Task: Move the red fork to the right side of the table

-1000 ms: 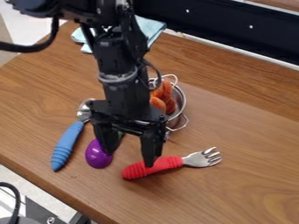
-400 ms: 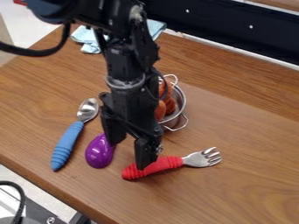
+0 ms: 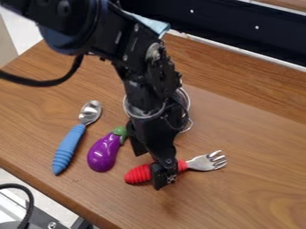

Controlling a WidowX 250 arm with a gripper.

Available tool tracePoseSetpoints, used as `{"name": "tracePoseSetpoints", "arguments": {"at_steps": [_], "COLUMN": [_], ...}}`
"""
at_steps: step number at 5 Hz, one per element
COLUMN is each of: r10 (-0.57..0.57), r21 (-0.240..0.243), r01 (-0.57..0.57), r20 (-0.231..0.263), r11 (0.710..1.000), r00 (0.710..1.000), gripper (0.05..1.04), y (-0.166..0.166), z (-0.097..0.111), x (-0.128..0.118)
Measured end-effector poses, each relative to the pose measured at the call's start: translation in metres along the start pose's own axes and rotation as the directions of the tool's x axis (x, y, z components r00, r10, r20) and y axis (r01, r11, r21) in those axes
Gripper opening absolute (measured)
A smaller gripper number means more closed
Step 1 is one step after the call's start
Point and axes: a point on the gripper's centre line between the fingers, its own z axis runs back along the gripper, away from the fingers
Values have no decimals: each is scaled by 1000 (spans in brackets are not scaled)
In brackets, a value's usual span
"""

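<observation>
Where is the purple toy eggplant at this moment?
In the camera view, the purple toy eggplant lies on the table left of the picture's middle, between the blue-handled spoon and the red fork's handle.

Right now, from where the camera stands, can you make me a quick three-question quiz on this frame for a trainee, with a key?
1. Multiple choice. Where in the view does the toy eggplant lie?
A) To the right of the red fork
B) Between the spoon and the red fork
C) On top of the spoon
2. True or false. The gripper is down at the tines of the red fork rather than at its handle.
3. Short answer. What colour is the spoon's handle?

Key: 1. B; 2. False; 3. Blue
</observation>
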Motion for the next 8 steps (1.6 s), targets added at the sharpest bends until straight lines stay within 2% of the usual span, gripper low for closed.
{"name": "tracePoseSetpoints", "arguments": {"at_steps": [1,2,3,4,5,6,8], "r10": [-44,-51,-56,-66,-79,-79,-11], "r21": [-13,-2,-34,-18,-41,-50,-87], "r01": [44,51,56,66,79,78,9], "r20": [43,29,-1,13,5,-7,-22], "r11": [999,999,998,998,996,996,996], "r00": [998,998,998,998,997,997,1000], "gripper": [1000,1000,954,687,415,366,366], "y": [-3,-1,-3,-3,-6,-7,-21], "z": [-5,-15,-24,-25,-25,-25,-21], "x": [0,0,4,5,4,1,-2]}}
